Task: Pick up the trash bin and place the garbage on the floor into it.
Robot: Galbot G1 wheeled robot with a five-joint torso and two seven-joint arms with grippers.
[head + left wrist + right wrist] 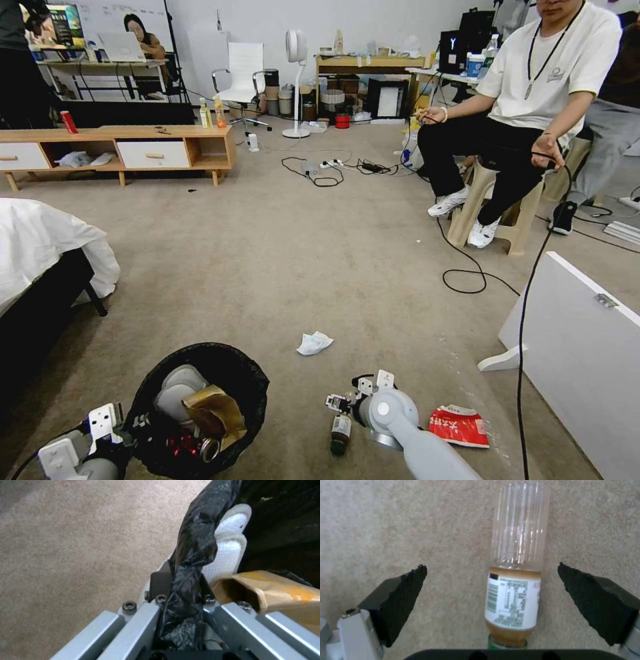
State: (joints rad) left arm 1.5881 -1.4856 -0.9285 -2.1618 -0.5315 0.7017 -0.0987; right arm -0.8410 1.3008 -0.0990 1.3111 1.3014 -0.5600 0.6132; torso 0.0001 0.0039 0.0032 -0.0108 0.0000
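The trash bin [248, 381], lined with a black bag, sits low at my left. My left gripper [132, 427] is shut on its rim; in the left wrist view the bag-wrapped rim [188, 575] is pinched between the jaws. Inside lie a brown paper bag [212, 412] [276, 592] and a crushed red can [192, 445]. My right gripper [341, 415] [490, 566] hangs open over a small clear bottle [341, 435] [515, 580] with a green cap, which lies on the floor [280, 267] between the two black pads. A white tissue [313, 343] and a red-and-white packet [459, 425] also lie on the carpet.
A bed with a white sheet [40, 253] stands at the left. A white board [587, 360] leans at the right, with a black cable [527, 320] hanging before it. A person sits on a stool [497, 220] at the back right. A low wooden cabinet [133, 150] lines the far left.
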